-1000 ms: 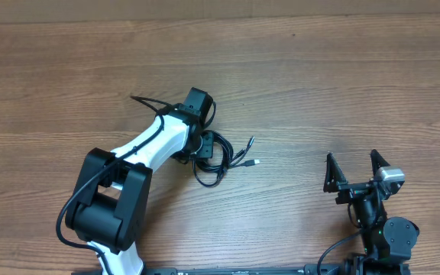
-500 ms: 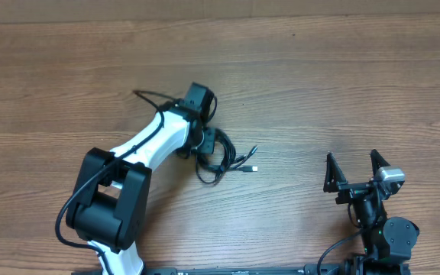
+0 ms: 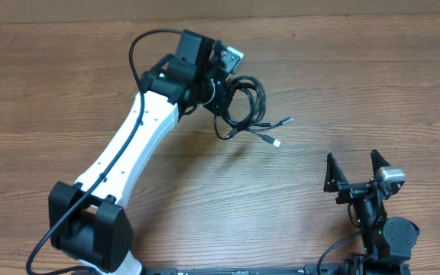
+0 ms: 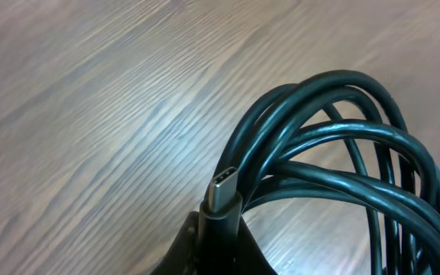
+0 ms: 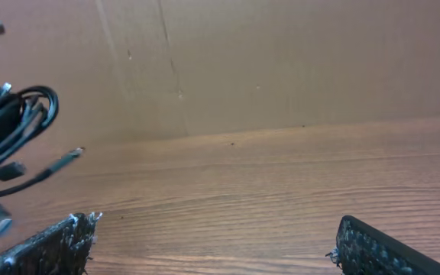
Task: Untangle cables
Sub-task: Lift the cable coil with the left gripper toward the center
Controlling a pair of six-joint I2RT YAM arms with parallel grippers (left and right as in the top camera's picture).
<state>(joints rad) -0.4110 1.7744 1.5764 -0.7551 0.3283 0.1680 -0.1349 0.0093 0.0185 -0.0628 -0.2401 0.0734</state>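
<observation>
The cables (image 3: 243, 103) are a tangled bundle of thin black loops hanging from my left gripper (image 3: 218, 90) over the far middle of the table. Two plug ends (image 3: 275, 140) stick out to the lower right. In the left wrist view my left gripper (image 4: 220, 233) is shut on a black plug with a silver tip (image 4: 224, 186), and the cables (image 4: 342, 145) loop off to the right. My right gripper (image 3: 354, 174) stands open near the front right, with nothing between its fingers (image 5: 59, 243). The right wrist view shows the cables (image 5: 17, 126) raised at far left.
A brown cardboard wall (image 5: 281, 61) stands along the table's far edge (image 3: 342, 17). The left arm's own thick black wire (image 3: 137, 47) arcs beside its wrist. Bare wood (image 3: 357, 92) lies between the bundle and my right gripper.
My left gripper has closed on the plug and swung away from me and to the right, lifting the whole bundle off the table. The right arm has not moved.
</observation>
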